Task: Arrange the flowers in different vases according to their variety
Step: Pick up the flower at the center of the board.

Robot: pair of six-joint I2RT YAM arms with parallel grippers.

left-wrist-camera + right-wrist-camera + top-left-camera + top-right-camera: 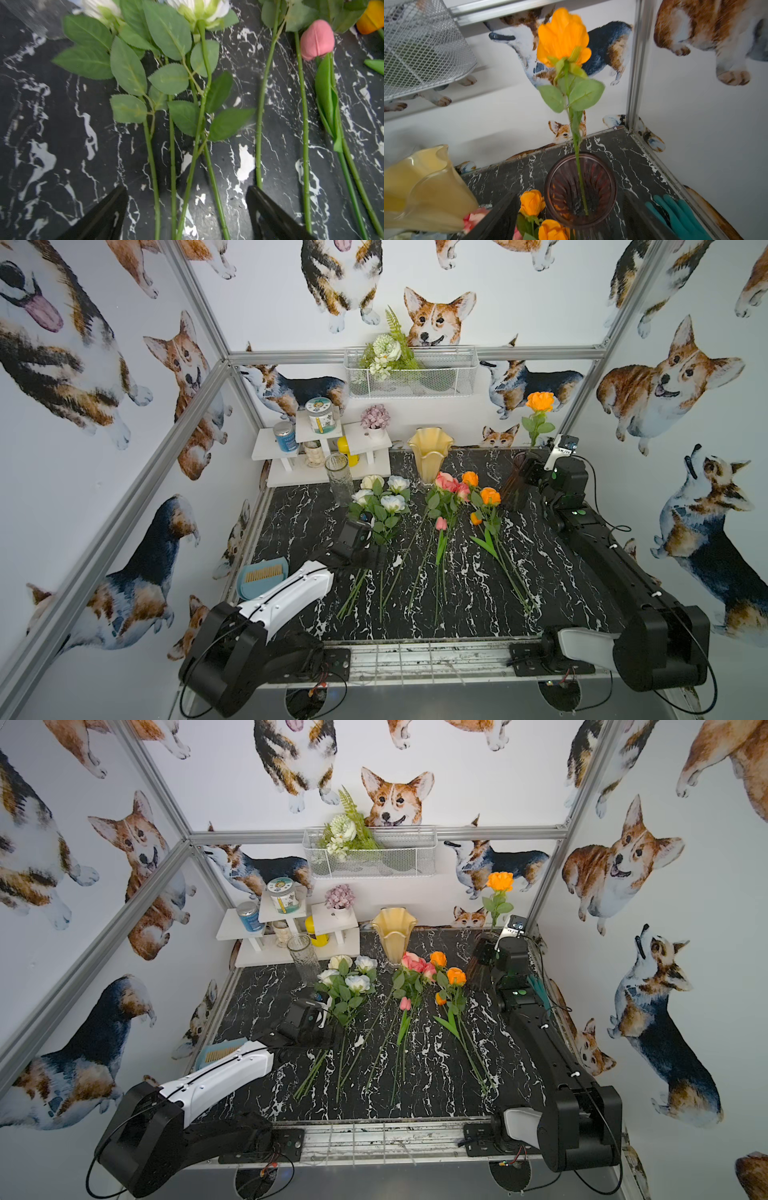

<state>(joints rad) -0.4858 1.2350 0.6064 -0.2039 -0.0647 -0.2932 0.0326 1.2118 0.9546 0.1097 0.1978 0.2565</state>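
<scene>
I judge the step in hand to be the pick of a white rose. The left gripper (pixel 187 191) hangs low over the table (pixel 561 593), jaws apart, straddling the bare stems (pixel 172 145) of the white roses (pixel 382 493) below their leaves. Several stems cross between the jaws, so a plain close would probably take more than one. I would centre on the bundle if all are meant to go together, or shift to the outermost stem for a single pick. I would grip on bare stem rather than leaf, low enough that the tips meet the table. The lift should be straight, because the leaves are interlocked. The clear vase (pixel 338 479) stands just beside the white blooms and looks empty. The cream vase (pixel 430 454) also looks empty. The dark vase (pixel 580 187) holds one orange rose (pixel 562 37), upright, its stem leaning on the rim. The right gripper (pixel 569 195) sits at that vase, jaws apart either side and not touching the stem. I would draw it away gently. Pink roses (pixel 449 485), a pink tulip (pixel 316 39), orange roses (pixel 484 491) and an orange tulip (pixel 476 518) lie unsorted on the table.
</scene>
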